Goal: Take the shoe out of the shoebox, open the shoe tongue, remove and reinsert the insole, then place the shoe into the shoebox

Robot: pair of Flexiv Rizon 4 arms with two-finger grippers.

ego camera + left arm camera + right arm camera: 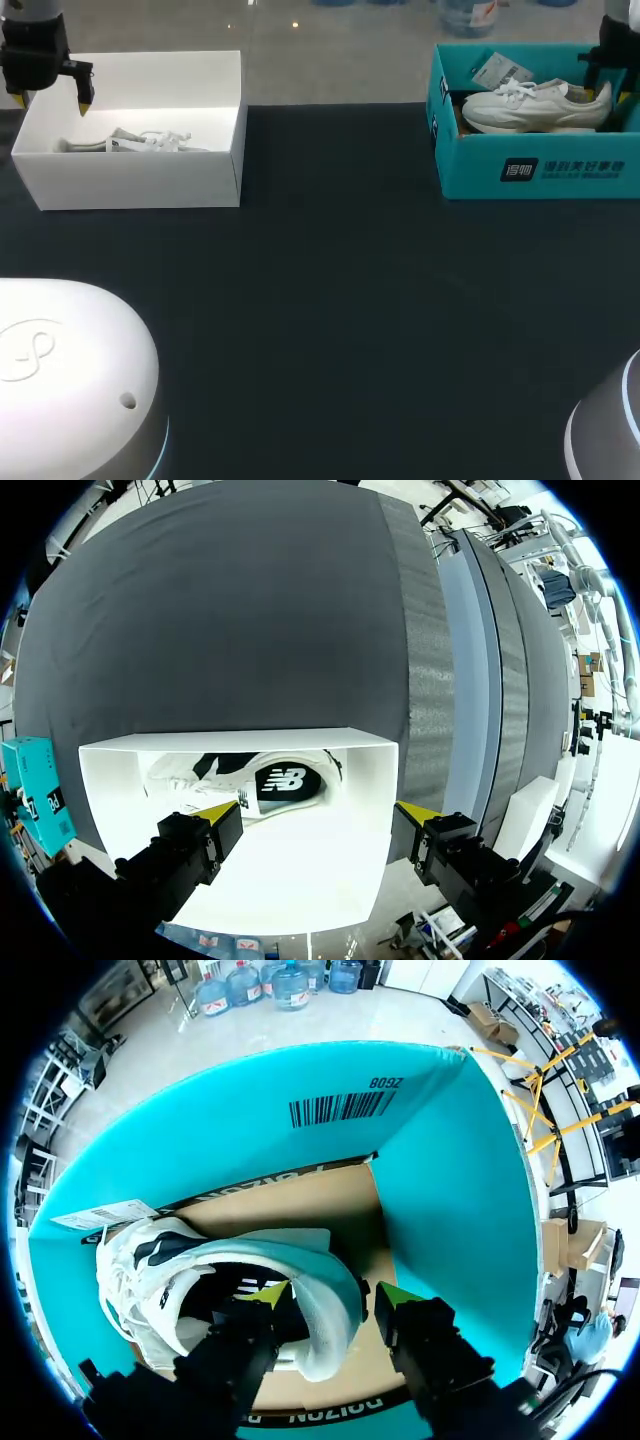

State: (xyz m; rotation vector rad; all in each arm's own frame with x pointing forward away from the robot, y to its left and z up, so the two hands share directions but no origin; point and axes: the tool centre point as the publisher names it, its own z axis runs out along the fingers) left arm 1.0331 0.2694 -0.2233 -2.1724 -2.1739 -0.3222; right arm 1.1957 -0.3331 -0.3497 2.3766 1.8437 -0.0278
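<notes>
Left claw (315, 815) hangs spread wide over the white box (140, 180), gripping nothing, both fingers near its left end. A white shoe (270, 780) lies on its side in that box, against the wall nearest the table's (330, 280) middle. We judge this arm has no part in the step yet and should keep clear above the rim.

Between the boxes the dark table is where we would work on the tongue and insole. A white dome (60, 360) sits low at our near left, well apart from both boxes.

Further right stands the teal box (540, 165), holding the task's shoe (535, 105) upright on its sole, with a paper tag (495, 70) beside its toe.

Our right claw (330, 1295) is down in that box, astride the heel (340, 1280): one finger (264, 1298) inside the collar, the other outside the back. We see a sliver of gap on the outer side, so we read it as spread, not yet pinching.

The step in hand, we judge, is lifting the shoe out. To do it well we should close firmly on the stiff heel wall, low enough that the soft collar does not fold. Then we should rise straight up until the sole is above the rim before swinging toward the table. The near box walls could catch the toe, and the tag could snag.
</notes>
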